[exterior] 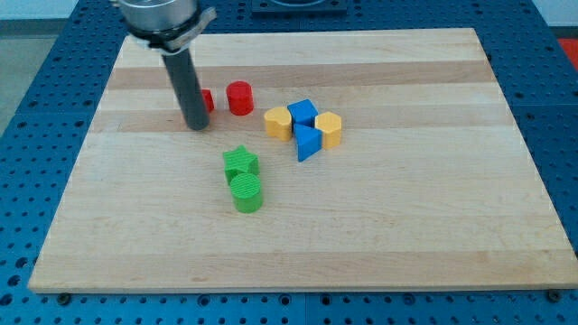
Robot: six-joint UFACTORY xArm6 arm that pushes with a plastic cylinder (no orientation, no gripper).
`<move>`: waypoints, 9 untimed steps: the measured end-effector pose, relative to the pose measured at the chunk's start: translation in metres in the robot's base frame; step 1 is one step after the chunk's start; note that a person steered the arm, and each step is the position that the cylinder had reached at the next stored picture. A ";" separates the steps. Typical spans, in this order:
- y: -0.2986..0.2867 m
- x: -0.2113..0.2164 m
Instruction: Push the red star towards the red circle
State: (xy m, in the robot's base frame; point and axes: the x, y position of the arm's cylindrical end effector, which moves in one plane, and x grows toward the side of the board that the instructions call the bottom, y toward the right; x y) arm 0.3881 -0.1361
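The red circle [239,97] stands on the wooden board [379,226] at the upper left of centre. The red star [207,100] lies just left of it, mostly hidden behind my rod, with a small gap between the two red blocks. My tip [196,126] rests on the board at the star's lower left, touching or very close to it.
A green star [240,162] and a green circle [246,192] sit together below the red blocks. To the right is a cluster: a yellow block [277,122], a blue cube [303,112], a blue triangle [307,143] and a yellow hexagon [329,129].
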 end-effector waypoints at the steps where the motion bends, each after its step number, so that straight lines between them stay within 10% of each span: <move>1: 0.002 -0.001; 4: -0.067 0.014; 9: -0.021 -0.029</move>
State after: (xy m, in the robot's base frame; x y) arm 0.3589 -0.1573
